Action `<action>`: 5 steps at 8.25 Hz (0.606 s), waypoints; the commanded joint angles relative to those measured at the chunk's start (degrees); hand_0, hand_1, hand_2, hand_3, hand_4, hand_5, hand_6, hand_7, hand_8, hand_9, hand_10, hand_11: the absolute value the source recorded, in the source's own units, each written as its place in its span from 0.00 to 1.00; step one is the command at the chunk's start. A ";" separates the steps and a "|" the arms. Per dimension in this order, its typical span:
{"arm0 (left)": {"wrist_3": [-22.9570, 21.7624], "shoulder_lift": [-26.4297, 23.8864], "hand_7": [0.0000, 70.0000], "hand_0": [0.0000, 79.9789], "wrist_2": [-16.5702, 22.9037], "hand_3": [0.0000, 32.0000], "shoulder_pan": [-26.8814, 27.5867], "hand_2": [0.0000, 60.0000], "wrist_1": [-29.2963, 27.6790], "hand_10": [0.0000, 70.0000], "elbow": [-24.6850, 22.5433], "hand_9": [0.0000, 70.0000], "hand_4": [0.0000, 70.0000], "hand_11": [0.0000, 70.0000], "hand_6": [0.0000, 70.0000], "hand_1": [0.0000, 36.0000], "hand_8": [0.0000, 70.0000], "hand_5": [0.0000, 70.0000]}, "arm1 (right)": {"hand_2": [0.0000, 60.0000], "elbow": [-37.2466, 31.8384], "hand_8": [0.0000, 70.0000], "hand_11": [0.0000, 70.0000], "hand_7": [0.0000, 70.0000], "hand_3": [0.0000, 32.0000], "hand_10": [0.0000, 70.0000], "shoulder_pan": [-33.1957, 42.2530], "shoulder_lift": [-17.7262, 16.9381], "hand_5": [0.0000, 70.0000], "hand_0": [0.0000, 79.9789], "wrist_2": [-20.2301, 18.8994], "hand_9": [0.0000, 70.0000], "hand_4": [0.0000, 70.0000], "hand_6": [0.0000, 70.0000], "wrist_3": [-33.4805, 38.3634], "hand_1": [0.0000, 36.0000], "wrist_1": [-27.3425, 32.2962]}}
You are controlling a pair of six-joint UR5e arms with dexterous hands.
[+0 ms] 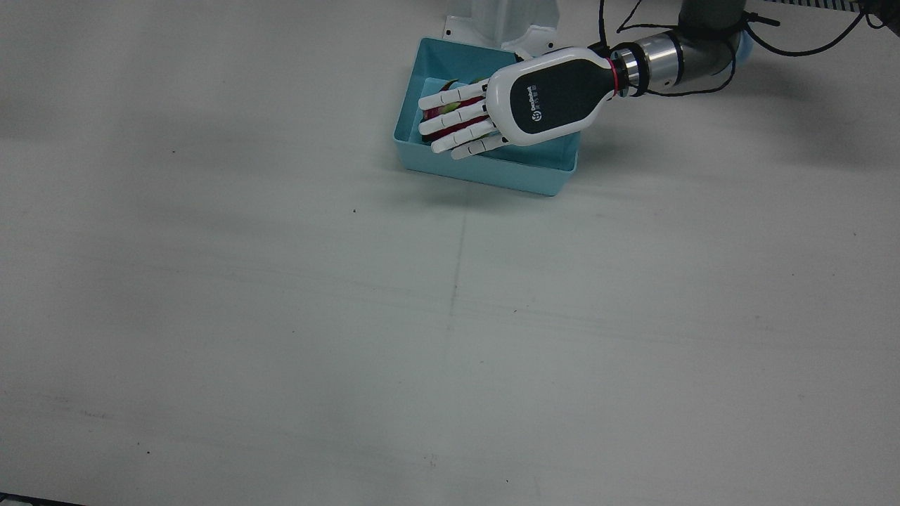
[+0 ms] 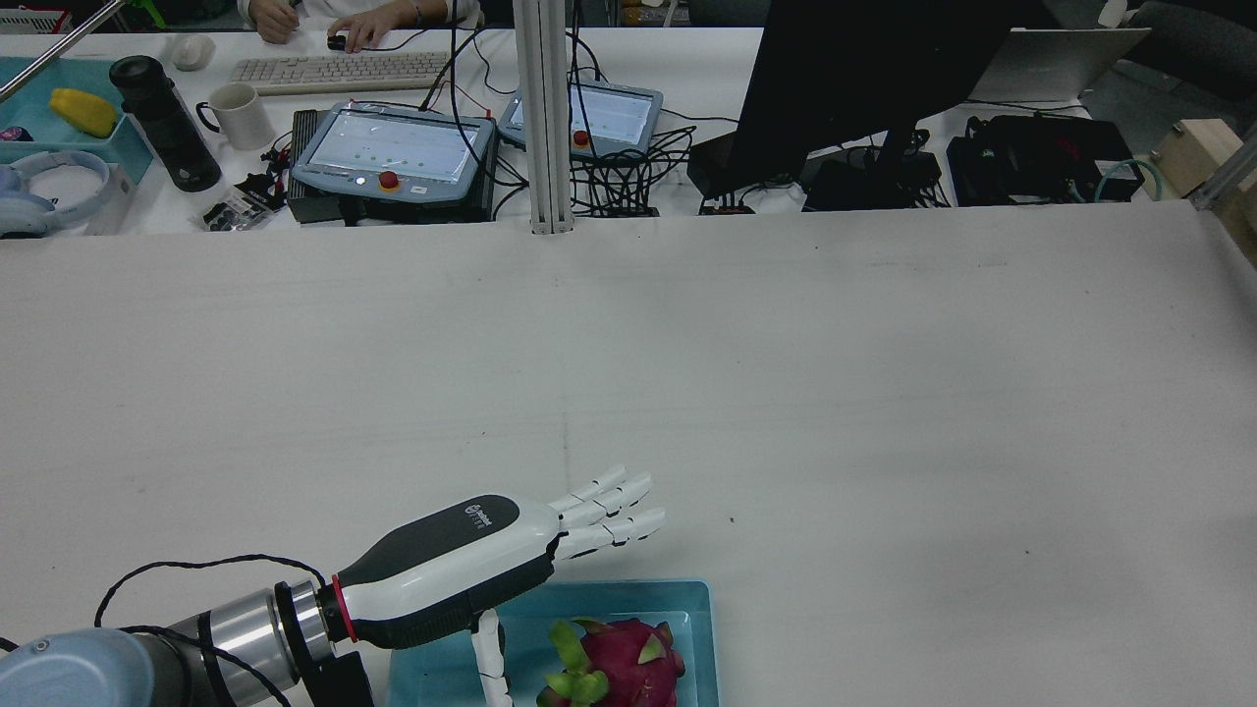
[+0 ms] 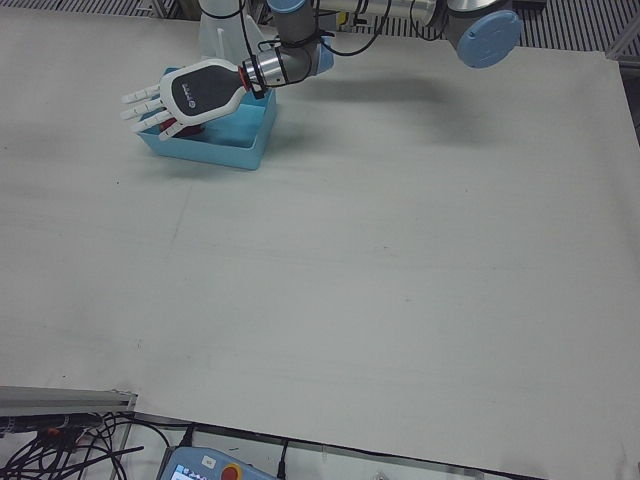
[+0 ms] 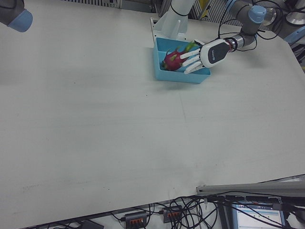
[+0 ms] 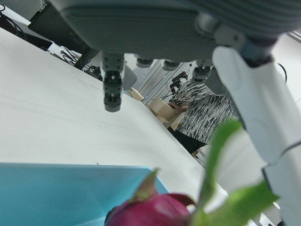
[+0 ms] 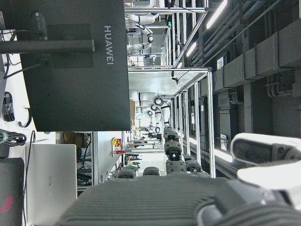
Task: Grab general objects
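A magenta dragon fruit (image 2: 619, 663) with green scales lies in a light blue bin (image 2: 638, 591) near the robot's side of the table. My left hand (image 1: 520, 102) hovers palm down over the bin (image 1: 492, 172), fingers spread and straight, holding nothing. In the right-front view the hand (image 4: 207, 53) sits just beside the fruit (image 4: 172, 59). The left hand view shows the fruit (image 5: 155, 212) close below the fingers (image 5: 113, 92). My right hand (image 6: 178, 197) shows only in its own view, raised, facing a monitor, fingers extended and empty.
The arm pedestal (image 1: 503, 21) stands right behind the bin. Beyond the table's far edge are teach pendants (image 2: 393, 147), a monitor (image 2: 864, 69), cables and a desk with a keyboard. The right arm's elbow (image 4: 14, 14) is off at the robot's side of the table.
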 commanded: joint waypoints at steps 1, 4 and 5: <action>-1.09 4.97 0.09 0.62 -1.33 0.10 -1.19 0.68 -5.85 0.07 -2.09 0.00 0.00 0.14 0.00 0.73 0.00 0.18 | 0.00 0.00 0.00 0.00 0.00 0.00 0.00 0.00 0.00 0.00 0.00 0.00 0.00 0.00 0.00 0.00 0.00 0.00; -9.77 7.04 0.19 0.61 -6.44 0.00 -11.35 0.57 -6.52 0.11 0.78 0.02 0.05 0.19 0.00 0.61 0.00 0.54 | 0.00 0.00 0.00 0.00 0.00 0.00 0.00 0.00 0.00 0.00 0.00 0.00 0.00 0.00 0.00 0.00 0.00 0.00; -12.76 7.56 0.18 0.61 -8.10 0.00 -14.70 0.51 -6.52 0.11 2.10 0.02 0.05 0.19 0.00 0.60 0.00 0.48 | 0.00 0.00 0.00 0.00 0.00 0.00 0.00 0.00 0.00 0.00 0.00 0.00 0.00 0.00 0.00 0.00 0.00 0.00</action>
